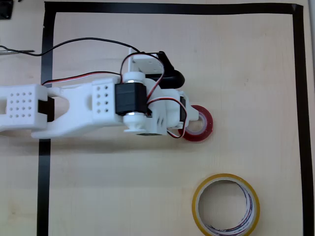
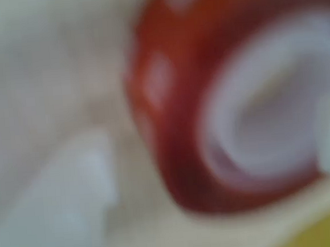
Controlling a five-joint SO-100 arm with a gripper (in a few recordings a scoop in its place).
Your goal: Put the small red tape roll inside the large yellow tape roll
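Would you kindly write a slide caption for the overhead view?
White arm's gripper at the red roll, with the yellow roll lying apart on the wooden table.

I note the bench (image 1: 147, 187) as pale wood-grain laminate, smooth and matt, bordered by glossy black tape strip (image 1: 300, 98). The arm (image 1: 74, 110) looks matt white printed plastic. The small red tape roll (image 1: 203, 125) is glossy; the large yellow tape roll (image 1: 197, 211), at five o'clock, shines.
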